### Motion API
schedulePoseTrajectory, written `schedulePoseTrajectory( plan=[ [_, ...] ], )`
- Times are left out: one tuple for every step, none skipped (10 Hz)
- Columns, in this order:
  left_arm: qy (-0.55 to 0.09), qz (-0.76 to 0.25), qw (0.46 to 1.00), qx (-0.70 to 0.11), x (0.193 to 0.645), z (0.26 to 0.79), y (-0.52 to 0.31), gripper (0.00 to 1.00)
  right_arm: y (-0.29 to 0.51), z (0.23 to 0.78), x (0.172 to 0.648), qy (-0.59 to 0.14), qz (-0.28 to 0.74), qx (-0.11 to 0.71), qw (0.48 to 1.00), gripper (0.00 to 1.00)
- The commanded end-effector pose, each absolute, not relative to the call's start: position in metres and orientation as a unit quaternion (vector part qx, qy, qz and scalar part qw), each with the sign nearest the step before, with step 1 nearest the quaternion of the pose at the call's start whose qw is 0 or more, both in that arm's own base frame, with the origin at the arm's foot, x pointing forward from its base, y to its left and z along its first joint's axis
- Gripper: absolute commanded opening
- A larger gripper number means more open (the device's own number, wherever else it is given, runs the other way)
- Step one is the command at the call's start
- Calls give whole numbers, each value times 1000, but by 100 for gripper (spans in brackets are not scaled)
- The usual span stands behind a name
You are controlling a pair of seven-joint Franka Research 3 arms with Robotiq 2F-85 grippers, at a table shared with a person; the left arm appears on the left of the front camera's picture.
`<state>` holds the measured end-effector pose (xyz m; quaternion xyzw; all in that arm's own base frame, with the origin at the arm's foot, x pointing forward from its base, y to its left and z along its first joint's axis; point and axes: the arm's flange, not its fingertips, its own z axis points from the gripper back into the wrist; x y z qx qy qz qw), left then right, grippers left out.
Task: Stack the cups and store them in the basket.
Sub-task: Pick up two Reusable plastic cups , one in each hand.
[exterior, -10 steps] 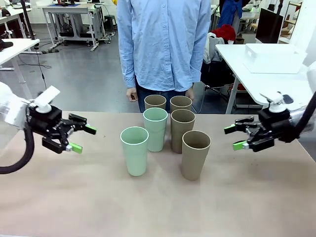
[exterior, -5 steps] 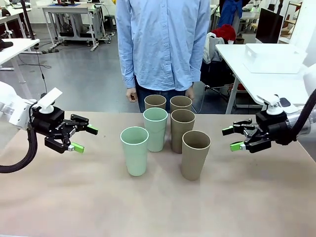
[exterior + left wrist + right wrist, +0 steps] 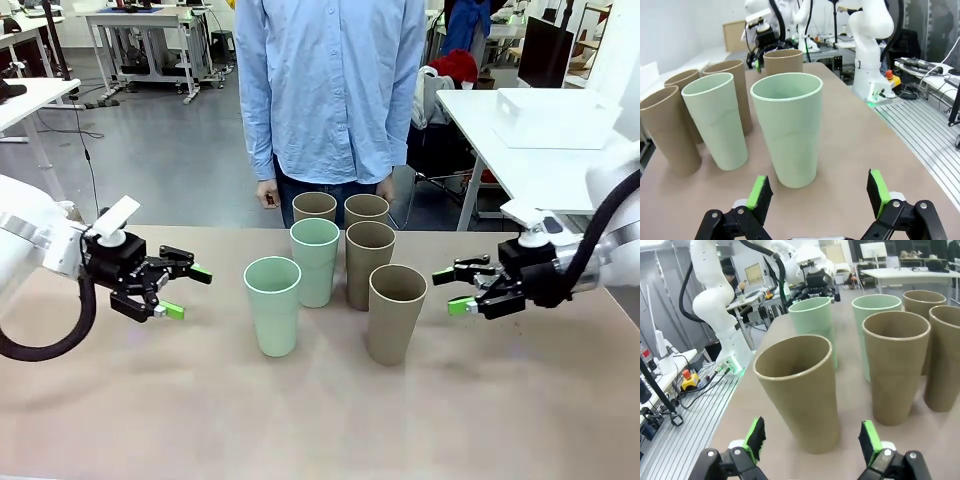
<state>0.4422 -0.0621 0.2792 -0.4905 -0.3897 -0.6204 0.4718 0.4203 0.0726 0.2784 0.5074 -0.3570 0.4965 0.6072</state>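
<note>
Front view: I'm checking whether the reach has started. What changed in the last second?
Both grippers moved inward: the left gripper toward the front green cup, the right gripper toward the front tan cup. Both are open and hold nothing. The cups and the person stayed put.

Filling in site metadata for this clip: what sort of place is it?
Most likely a robotics lab: a red emergency-stop button with loose cables nearby, white workbenches on a bare grey floor, and a monitor farther off.
</note>
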Motion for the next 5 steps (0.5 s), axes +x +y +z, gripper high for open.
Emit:
schedulePoseTrajectory(
  plan=[
    [-413,-627,425,-506,454,266,-77,100,85,256,432,-383,505,524,569,100],
    [-410,-631,416,-511,456,259,-84,100,93,246,433,-386,510,529,557,100],
    [-404,-631,409,-520,458,254,-90,100,97,237,432,-393,515,537,541,100],
    [-401,-629,405,-528,461,251,-96,100,100,231,432,-402,515,544,526,100],
    [-397,-629,402,-534,463,249,-101,100,102,226,430,-406,511,547,524,100]
  ],
)
